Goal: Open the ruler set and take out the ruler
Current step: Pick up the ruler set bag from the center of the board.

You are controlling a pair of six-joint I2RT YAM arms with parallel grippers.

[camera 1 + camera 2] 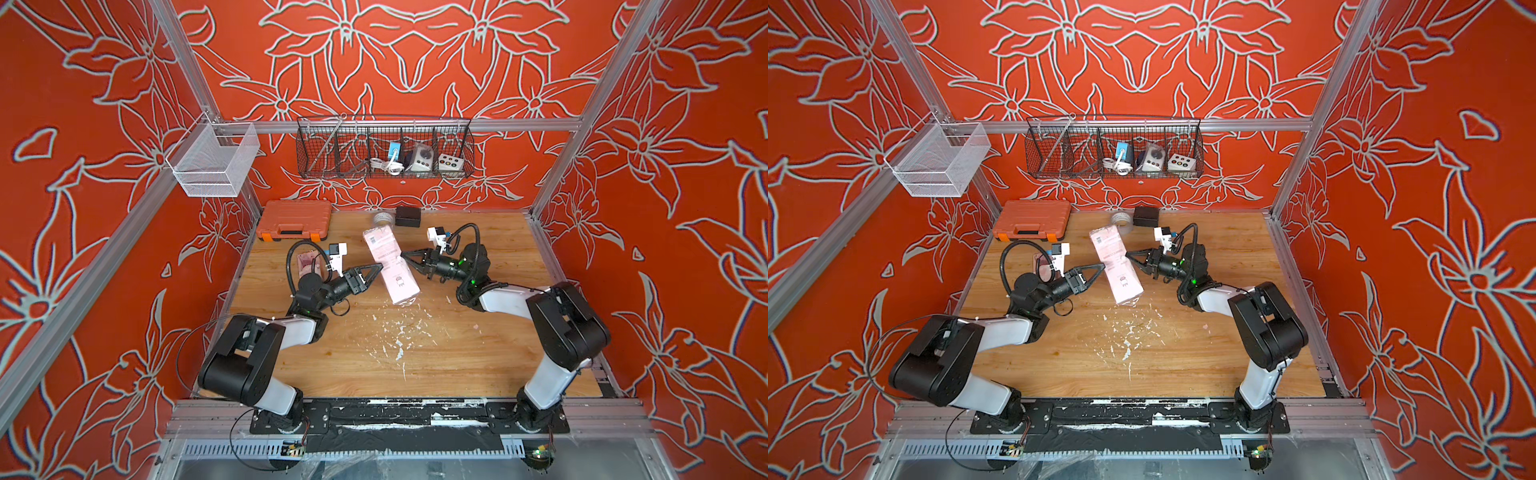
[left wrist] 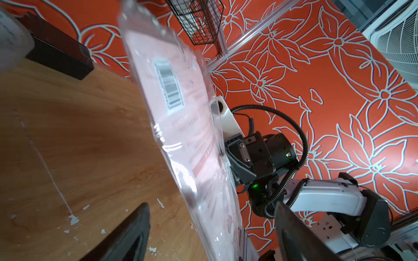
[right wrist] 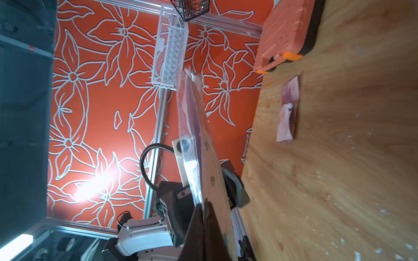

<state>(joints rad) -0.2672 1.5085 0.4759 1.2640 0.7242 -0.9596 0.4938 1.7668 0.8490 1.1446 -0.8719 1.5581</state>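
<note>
The ruler set [image 1: 390,266] [image 1: 1116,266] is a long pink card in a clear plastic sleeve, held tilted above the wooden table [image 1: 478,353]. My right gripper [image 1: 403,254] [image 3: 204,203] is shut on the sleeve's right edge, about halfway along its length. My left gripper [image 1: 379,268] [image 2: 212,217] is open, one finger on each side of the sleeve's left edge [image 2: 187,126] and neither pressing on it. The sleeve is closed, and I cannot make out the ruler itself inside it.
An orange tool case [image 1: 295,220] lies at the back left. A tape roll [image 1: 382,218] and a black box [image 1: 408,216] sit at the back wall. A small pink packet [image 1: 309,264] lies behind my left wrist. A black wire basket [image 1: 384,151] and a white mesh basket [image 1: 214,160] hang above.
</note>
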